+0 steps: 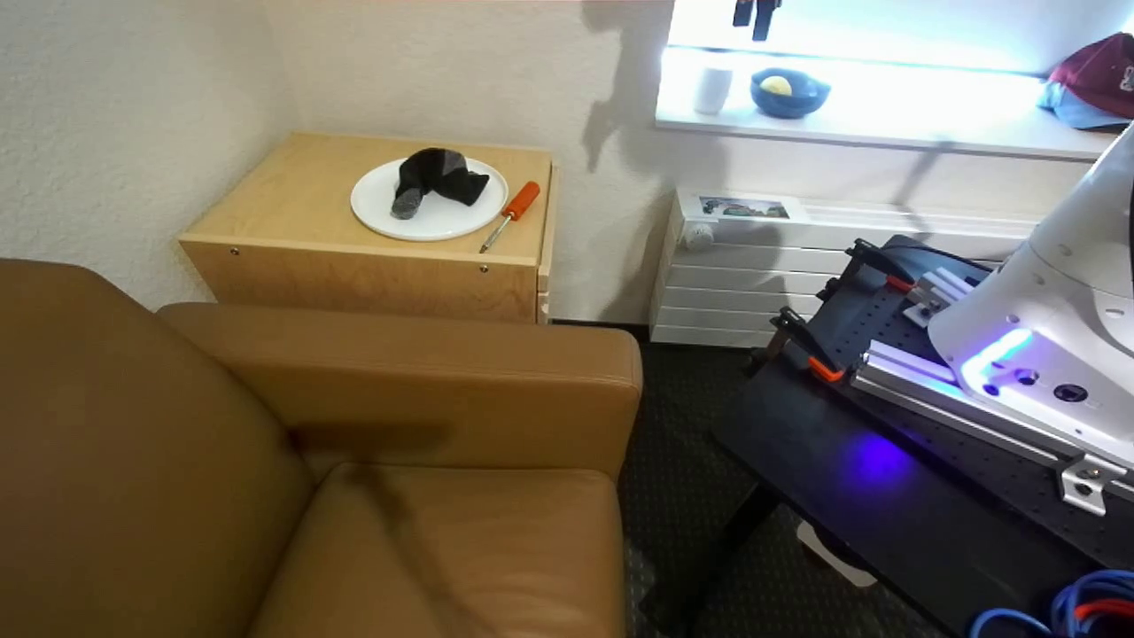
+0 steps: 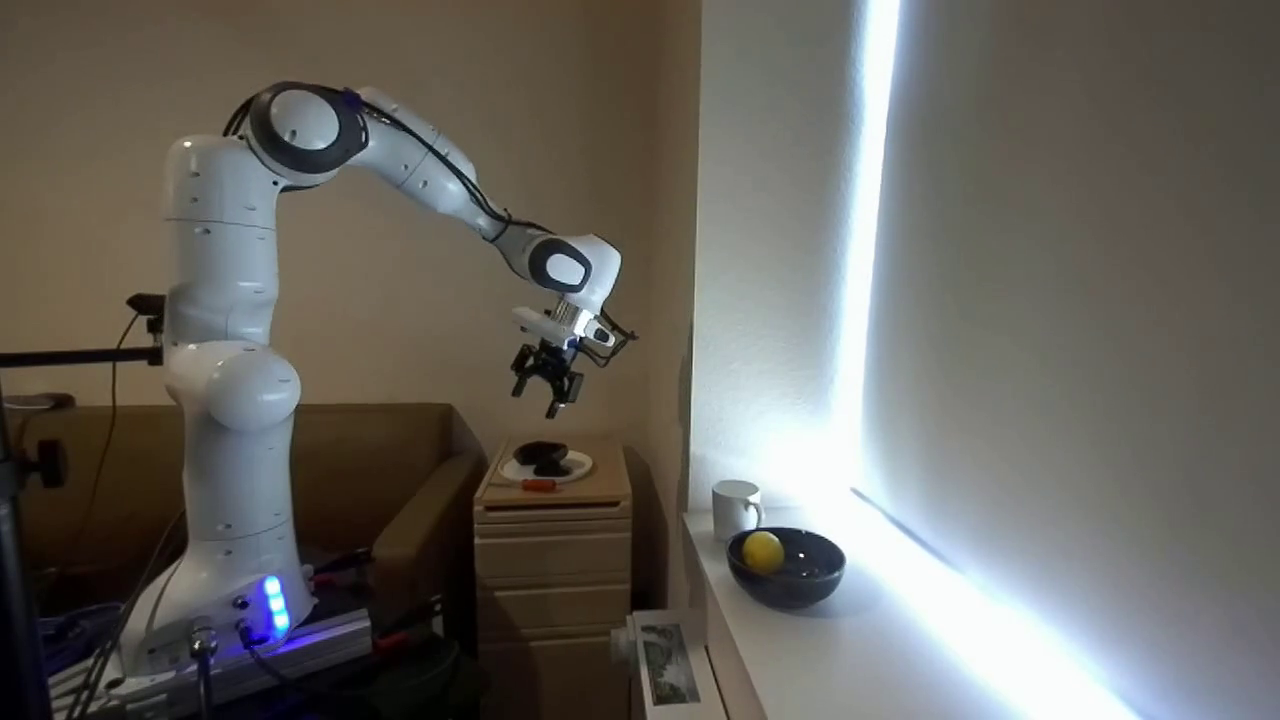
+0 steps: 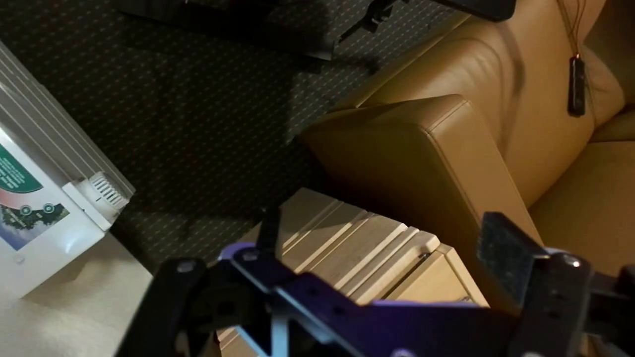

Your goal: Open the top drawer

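Note:
The top drawer [image 2: 552, 514] is the uppermost shallow pale front of the small tan cabinet [image 1: 292, 190]. In the wrist view its lip [image 3: 392, 266] shows between my fingers, with a narrow dark gap behind it along the cabinet top. In an exterior view its front is seen almost edge-on [image 1: 551, 221]. My gripper [image 2: 535, 398] is in the air in front of the cabinet, higher than its top, pointing down, apart from the drawer. In the wrist view my gripper's fingers [image 3: 384, 238] are wide apart with nothing between them. Part of the cabinet is hidden by the gripper body there.
A white plate [image 1: 372, 204] with a dark cloth [image 1: 434, 173] and an orange-handled screwdriver [image 1: 523, 202] lie on the cabinet top. A brown sofa [image 1: 425, 381] stands beside the cabinet. A white radiator [image 1: 735, 275] and a windowsill with a bowl [image 2: 787, 580] and mug [image 2: 735, 508] are nearby.

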{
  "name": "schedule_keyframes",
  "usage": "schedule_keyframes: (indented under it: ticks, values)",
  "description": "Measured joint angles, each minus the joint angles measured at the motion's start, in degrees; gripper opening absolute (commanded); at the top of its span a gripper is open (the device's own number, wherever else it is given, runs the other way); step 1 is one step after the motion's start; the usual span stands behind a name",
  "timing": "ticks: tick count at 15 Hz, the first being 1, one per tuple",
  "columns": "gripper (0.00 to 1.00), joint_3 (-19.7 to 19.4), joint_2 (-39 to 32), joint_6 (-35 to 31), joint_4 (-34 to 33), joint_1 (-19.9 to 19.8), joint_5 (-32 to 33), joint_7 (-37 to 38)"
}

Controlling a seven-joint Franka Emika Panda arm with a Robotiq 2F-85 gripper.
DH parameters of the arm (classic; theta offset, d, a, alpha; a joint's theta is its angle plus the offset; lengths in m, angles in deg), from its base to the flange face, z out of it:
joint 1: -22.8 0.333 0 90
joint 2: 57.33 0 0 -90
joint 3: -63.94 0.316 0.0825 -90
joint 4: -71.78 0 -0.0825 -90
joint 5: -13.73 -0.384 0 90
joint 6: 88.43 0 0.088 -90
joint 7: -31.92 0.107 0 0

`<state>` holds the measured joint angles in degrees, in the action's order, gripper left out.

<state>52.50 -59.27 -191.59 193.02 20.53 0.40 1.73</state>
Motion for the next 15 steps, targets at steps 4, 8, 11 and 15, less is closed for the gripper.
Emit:
schedule_keyframes:
  ticks: [4,8,11,15]
  values:
    - [1.0,0.4,-0.1,0.0,-0.1,-0.5,0.0,0.0]
    - [1.0,3.9,-2.9,-2.9,1.1,-0.3,-1.2,0.0]
    - [1.0,7.3,-5.6,-9.4,2.4,0.2,-1.5,0.0]
    - [1.0,9.4,-7.7,-26.9,6.4,1.0,4.4,2.1]
